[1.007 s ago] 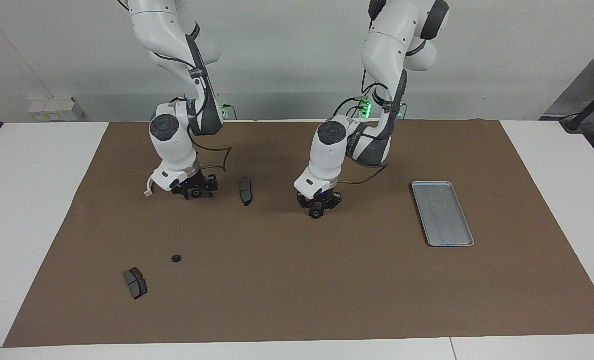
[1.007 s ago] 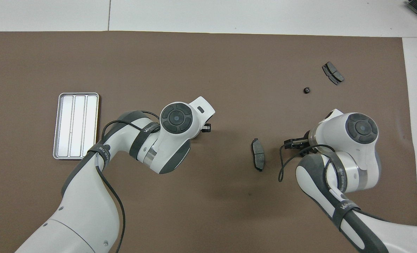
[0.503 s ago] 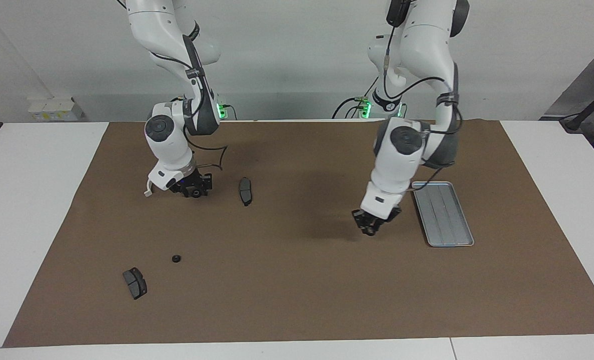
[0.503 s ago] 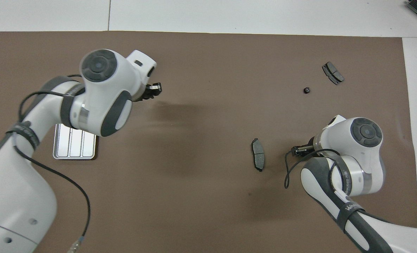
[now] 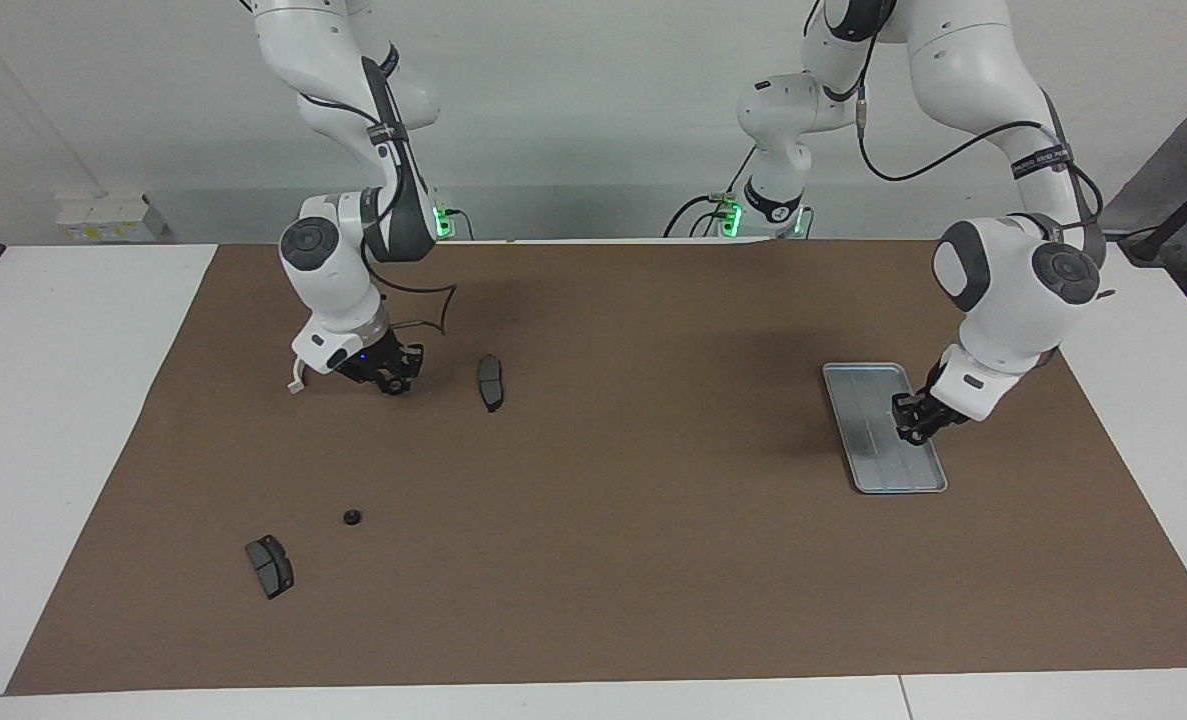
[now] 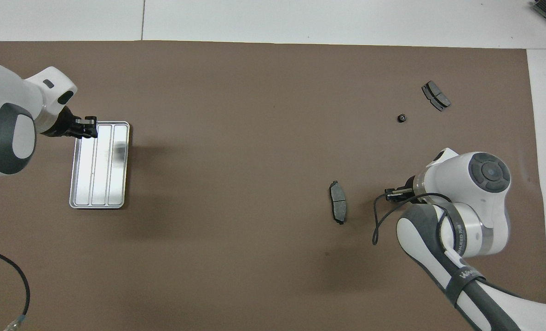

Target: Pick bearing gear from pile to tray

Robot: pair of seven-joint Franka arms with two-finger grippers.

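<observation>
Two grippers: I see the left gripper [image 5: 915,428] over the tray [image 5: 868,455], the right gripper [image 5: 390,377] low beside a brake pad [image 5: 491,381]; I cannot tell either's jaws. Two pads, counting another [image 5: 269,565], and one black ring [image 5: 352,517] lie on the mat.

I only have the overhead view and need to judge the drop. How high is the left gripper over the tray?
Observer: In the facing view the left gripper hangs over the tray, well above its ribbed floor. It does not touch.
Operator: Is my right arm hiding anything?
Observer: Yes. A white curved bracket lies on the mat beside the right gripper, toward the right arm's end of the table.
</observation>
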